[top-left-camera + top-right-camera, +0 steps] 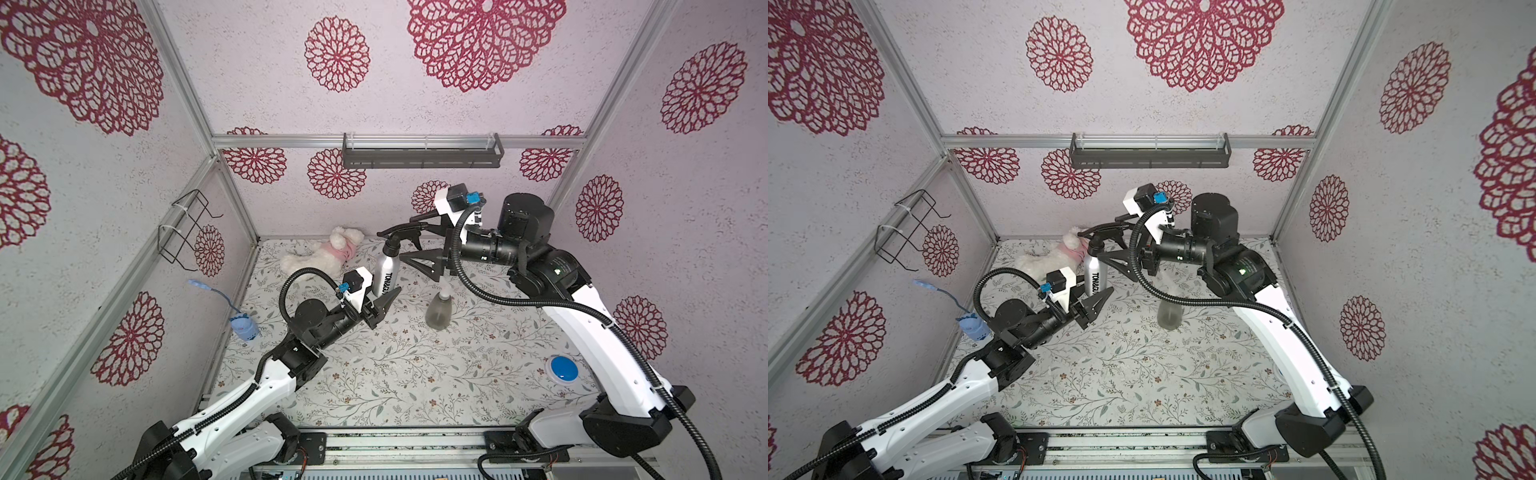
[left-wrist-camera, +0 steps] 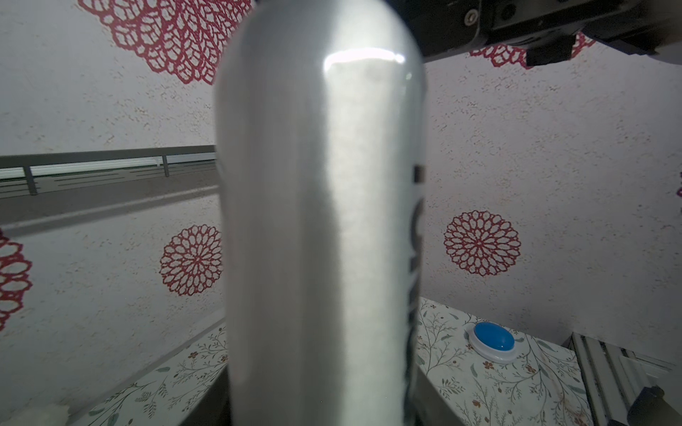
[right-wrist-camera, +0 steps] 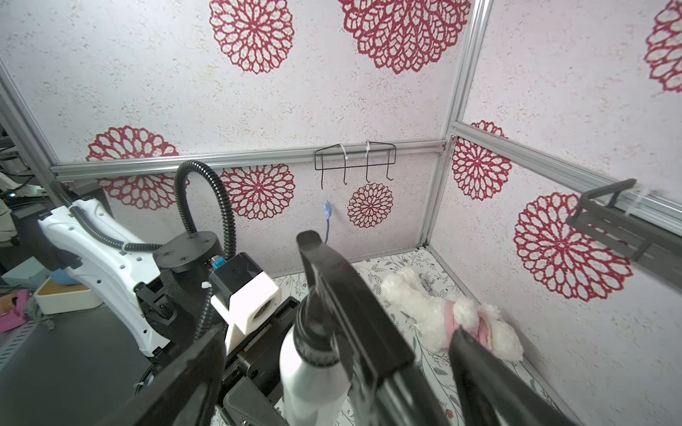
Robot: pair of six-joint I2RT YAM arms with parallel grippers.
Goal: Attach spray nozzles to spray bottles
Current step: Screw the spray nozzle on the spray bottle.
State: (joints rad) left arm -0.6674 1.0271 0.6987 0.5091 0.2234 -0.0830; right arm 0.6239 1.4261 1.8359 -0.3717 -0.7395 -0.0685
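Here the left gripper (image 1: pixel 380 301) clamps the silver "TONI&GU…" bottle (image 1: pixel 384 274); the right gripper (image 1: pixel 409 243) gapes wide.

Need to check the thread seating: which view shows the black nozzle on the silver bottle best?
The right wrist view: the black nozzle shows up close, collar on the silver bottle. Both top views show it small; the left wrist view shows only the bottle body.
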